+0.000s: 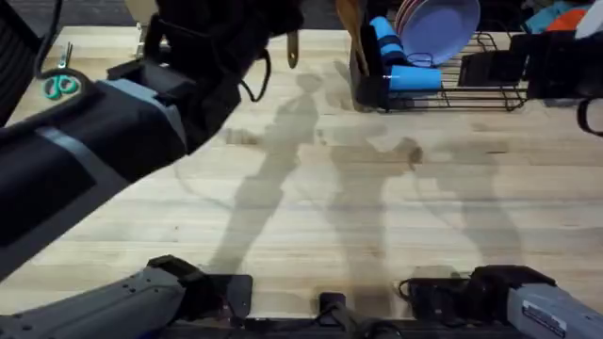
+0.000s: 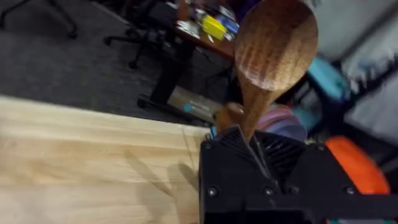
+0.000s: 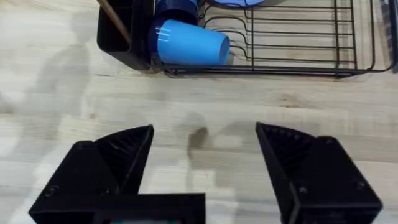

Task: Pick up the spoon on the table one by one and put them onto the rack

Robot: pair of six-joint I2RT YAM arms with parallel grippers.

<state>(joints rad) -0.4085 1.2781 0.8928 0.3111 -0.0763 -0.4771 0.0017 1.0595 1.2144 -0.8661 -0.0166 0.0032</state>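
My left gripper [image 2: 252, 149] is shut on the handle of a wooden spoon [image 2: 277, 43], whose round bowl stands up above the fingers. In the overhead view the left arm reaches high across the back left, and the spoon [image 1: 292, 49] hangs over the table's far edge, left of the black rack [image 1: 490, 89]. The rack's caddy [image 1: 366, 80] holds another wooden handle [image 1: 350, 28]. My right gripper [image 3: 202, 162] is open and empty, well above bare table [image 3: 62, 93], with the rack [image 3: 292, 62] and caddy [image 3: 124, 37] ahead of it.
Blue cups [image 1: 405, 73] and purple plates [image 1: 438, 24] sit in the rack. One blue cup [image 3: 189, 42] lies on its side by the caddy. Green-handled scissors [image 1: 61, 87] lie at the far left. The right arm [image 1: 509, 301] is held up at the back right.
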